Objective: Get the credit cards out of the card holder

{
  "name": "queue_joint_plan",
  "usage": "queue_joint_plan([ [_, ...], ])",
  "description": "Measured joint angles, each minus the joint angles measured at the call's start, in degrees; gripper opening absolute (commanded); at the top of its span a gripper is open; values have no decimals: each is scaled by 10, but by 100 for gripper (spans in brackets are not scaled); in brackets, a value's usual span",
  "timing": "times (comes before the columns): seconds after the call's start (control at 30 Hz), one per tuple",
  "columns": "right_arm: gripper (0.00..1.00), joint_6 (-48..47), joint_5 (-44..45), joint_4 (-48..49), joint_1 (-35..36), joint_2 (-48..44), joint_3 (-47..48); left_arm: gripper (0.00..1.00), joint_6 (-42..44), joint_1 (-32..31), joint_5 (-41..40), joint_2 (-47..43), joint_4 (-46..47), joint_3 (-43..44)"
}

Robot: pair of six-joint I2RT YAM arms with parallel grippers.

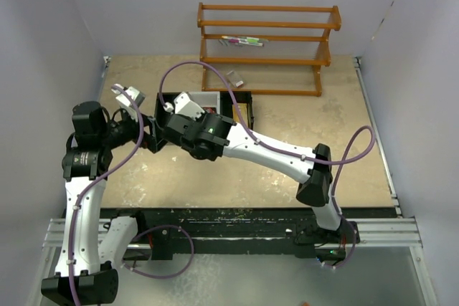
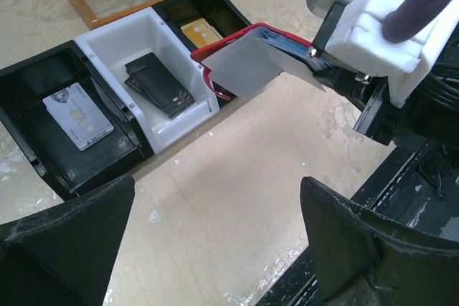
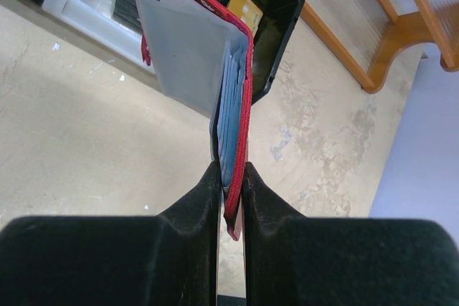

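Note:
My right gripper (image 3: pixel 229 177) is shut on the edge of the red card holder (image 3: pixel 246 98) and holds it up above the table, near the tray. Its clear sleeves (image 3: pixel 188 51) fan open to the left, and bluish card edges (image 3: pixel 231 116) show inside. The left wrist view shows the card holder (image 2: pixel 247 36) in the right gripper (image 2: pixel 324 59), over the tray's right end. One grey credit card (image 2: pixel 77 115) lies in the tray's left black compartment. My left gripper (image 2: pixel 215 241) is open and empty, high over bare table in front of the tray.
The black-and-white three-compartment tray (image 2: pixel 140 141) holds a black block (image 2: pixel 159 84) in its white middle and a gold-yellow block (image 2: pixel 202 31) in its right compartment. A wooden rack (image 1: pixel 269 48) stands behind it. Both arms crowd the table's left middle (image 1: pixel 179 130).

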Motion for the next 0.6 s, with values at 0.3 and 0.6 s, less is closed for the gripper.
queue_joint_plan([
  [0.3, 0, 13, -172, 81, -32, -110, -73, 99, -80, 0, 50, 8, 35, -4],
  [0.6, 0, 73, -303, 196, -76, -168, -47, 99, -135, 0, 75, -36, 89, -19],
])
